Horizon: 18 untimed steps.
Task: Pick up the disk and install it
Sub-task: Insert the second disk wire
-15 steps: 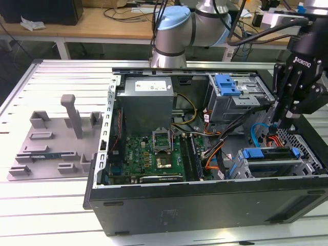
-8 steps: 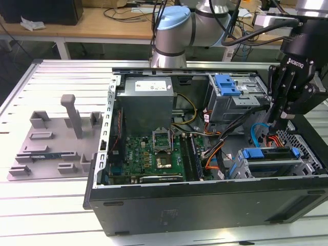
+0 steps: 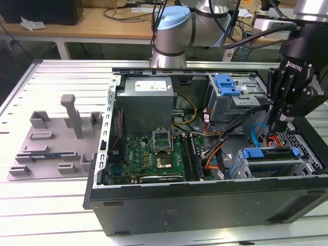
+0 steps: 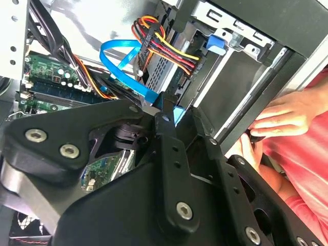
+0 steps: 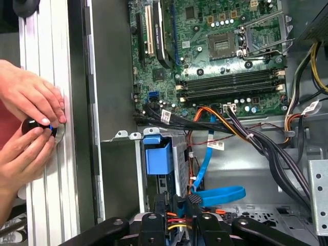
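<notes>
Ribbed aluminium table (image 3: 51, 205) carries an open computer case (image 3: 205, 205) lying on its side, with a grey fixture plate (image 3: 51, 148) beside it towards the exterior view's left. Inside the case sit the green motherboard (image 3: 154, 154) and, towards the far edge, the grey power supply (image 3: 148, 102).

The disk (image 3: 271, 163) lies in the drive bay at the case's near corner on the exterior view's right. Its blue carrier bracket shows along the top, and it looks level with the bay walls, so I judge it to be seated or very nearly so. The first wrist view gives too narrow a slice of it to be sure.

The gripper (image 3: 279, 125) hangs over that same corner, pointing down, just above the bay and the cables behind it. In both wrist views its tip (image 5: 179, 202) sits among a blue flat cable (image 5: 215, 195) and a bundle of red and yellow wires (image 4: 164, 48). The tool is part open; whether it is grasping anything, I cannot tell.

A person's hands (image 5: 25, 128) rest on the table just outside the case's near wall, pinching a small dark object.

The step in hand appears to be the install itself, in its closing part, not the pickup. Any further move calls for a straight line along the bay, with the loose cables kept out from under the tool and clear of the bracket.
</notes>
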Tool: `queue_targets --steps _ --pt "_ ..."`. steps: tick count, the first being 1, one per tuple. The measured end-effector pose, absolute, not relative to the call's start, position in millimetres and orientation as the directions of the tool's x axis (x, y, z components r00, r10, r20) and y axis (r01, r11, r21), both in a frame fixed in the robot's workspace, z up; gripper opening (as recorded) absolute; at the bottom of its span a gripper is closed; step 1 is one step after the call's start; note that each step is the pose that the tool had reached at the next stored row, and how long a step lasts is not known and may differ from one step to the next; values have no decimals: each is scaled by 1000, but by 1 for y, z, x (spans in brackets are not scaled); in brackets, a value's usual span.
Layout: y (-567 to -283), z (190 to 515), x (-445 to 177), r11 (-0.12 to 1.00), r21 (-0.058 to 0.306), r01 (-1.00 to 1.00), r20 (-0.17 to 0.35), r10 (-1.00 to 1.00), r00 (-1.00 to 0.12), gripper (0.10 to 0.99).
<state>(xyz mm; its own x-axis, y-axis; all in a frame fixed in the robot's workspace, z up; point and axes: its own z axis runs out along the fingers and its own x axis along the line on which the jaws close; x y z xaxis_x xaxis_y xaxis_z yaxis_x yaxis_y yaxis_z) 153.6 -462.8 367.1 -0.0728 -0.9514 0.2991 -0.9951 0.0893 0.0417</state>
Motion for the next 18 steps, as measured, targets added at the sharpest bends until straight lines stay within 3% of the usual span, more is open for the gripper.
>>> queue_targets --steps 4,5,12,14,18 --pt "-463 365 154 89 42 -995 301 -951 -73 286" --pt "-463 365 154 89 42 -995 302 -951 -73 212" --pt "-462 363 154 89 42 -995 302 -951 -73 212" --pt "-462 363 154 89 42 -995 302 -951 -73 161" --pt "-462 363 154 89 42 -995 302 -950 -73 161"
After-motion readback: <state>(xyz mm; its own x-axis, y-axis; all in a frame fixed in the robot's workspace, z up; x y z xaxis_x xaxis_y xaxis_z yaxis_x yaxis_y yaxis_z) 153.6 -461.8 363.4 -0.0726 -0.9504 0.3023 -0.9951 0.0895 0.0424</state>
